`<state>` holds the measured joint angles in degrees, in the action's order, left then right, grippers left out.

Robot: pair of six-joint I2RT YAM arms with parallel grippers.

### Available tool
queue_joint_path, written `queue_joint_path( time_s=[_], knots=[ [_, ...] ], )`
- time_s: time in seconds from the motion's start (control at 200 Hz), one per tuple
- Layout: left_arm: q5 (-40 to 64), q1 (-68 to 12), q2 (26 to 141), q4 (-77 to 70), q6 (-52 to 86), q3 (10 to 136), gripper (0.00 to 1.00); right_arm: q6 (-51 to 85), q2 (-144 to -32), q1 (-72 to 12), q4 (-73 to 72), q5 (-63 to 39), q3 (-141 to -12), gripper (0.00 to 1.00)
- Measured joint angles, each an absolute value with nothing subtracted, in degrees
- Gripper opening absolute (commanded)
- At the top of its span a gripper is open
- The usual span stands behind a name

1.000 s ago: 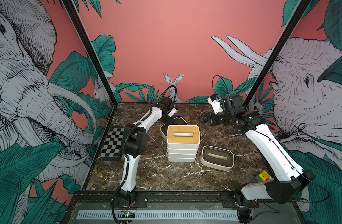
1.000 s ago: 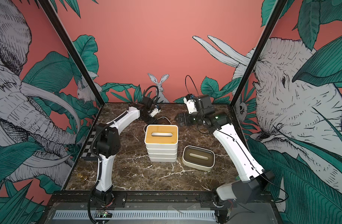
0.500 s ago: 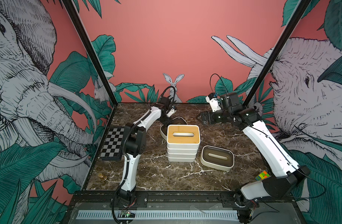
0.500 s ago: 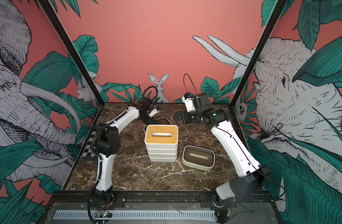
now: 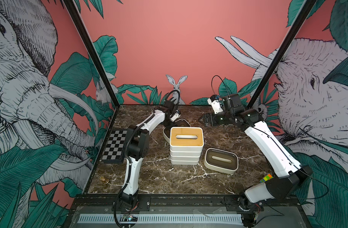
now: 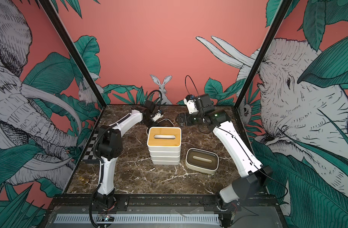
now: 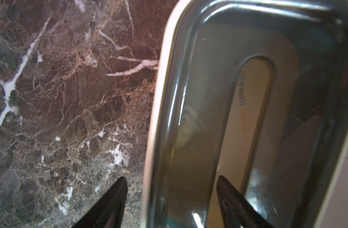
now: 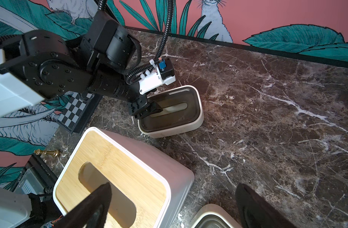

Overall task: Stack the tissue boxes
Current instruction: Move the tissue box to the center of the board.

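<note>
Stack: a stack [image 5: 186,156] of white tissue boxes is standing at the centre of the frame in both top views, with a bamboo-lidded box [image 6: 164,136] sitting on top

Far box: a far box [image 8: 173,110] with a dark glossy lid is lying flat on the marble surface [image 5: 159,177], just above and left of the stack in the top views and partly hidden behind it

Left gripper: the left gripper [image 7: 171,178] is reaching down over one end of the far box with its jaws standing apart. One finger [image 7: 117,197] is hanging over the marble outside the white rim and the other is hanging over the slot in the lid, and nothing is being squeezed

Near box: a near box [image 5: 221,160], also dark-lidded, is resting on the surface just lower right of the stack, not touching it

Right gripper: the right gripper [image 5: 203,118] is hovering upper right of the stack, spread wide and carrying nothing

Edges: a checkerboard [image 5: 115,145] is lying at the surface's left edge, gold chess pieces [image 5: 104,179] are sitting at lower left, and a multicoloured cube [image 5: 266,177] is peeking out behind the right arm at lower right
</note>
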<state>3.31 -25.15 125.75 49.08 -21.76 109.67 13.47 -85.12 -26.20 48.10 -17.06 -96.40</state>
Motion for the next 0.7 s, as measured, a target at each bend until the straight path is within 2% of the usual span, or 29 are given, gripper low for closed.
queue_joint_path(
  time_s=[0.37, 0.54, 0.7],
  knots=[
    [3.66, -24.51, 129.27, 51.59, -22.59, 112.05, 0.6, 13.43, -84.99, -26.2, 47.79, -17.21, -95.98, 0.98],
    [3.6, -22.22, 129.27, 51.94, -22.76, 112.05, 0.53, 13.13, -84.6, -26.2, 47.51, -17.39, -94.52, 0.98],
    [2.85, -19.07, 129.01, 51.88, -22.74, 111.57, 0.52, 12.21, -83.05, -26.2, 47.4, -17.34, -92.33, 0.98]
  ],
)
